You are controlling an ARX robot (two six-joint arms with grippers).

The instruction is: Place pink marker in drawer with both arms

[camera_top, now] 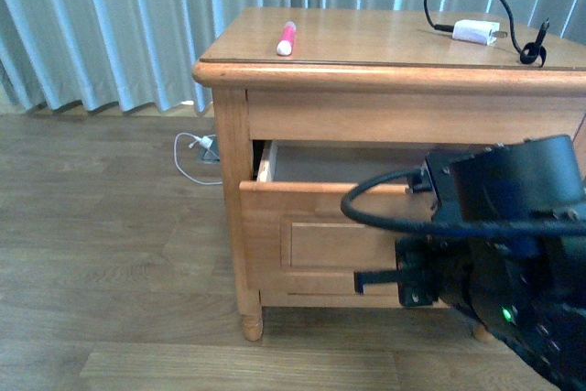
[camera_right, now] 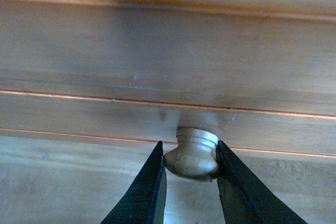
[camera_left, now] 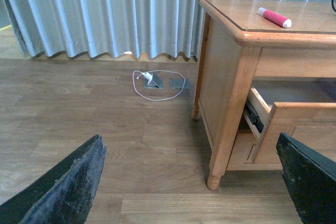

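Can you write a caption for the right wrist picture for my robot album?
The right hand pinches the drawer's little round knob between two black fingers.

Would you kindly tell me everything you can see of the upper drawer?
The drawer is honey-coloured wood with a recessed-panel front, paler inside. It stands partly pulled out of the cabinet, level, and what shows of its inside is bare. The right claw is shut on its small round wooden knob, one finger on each side.
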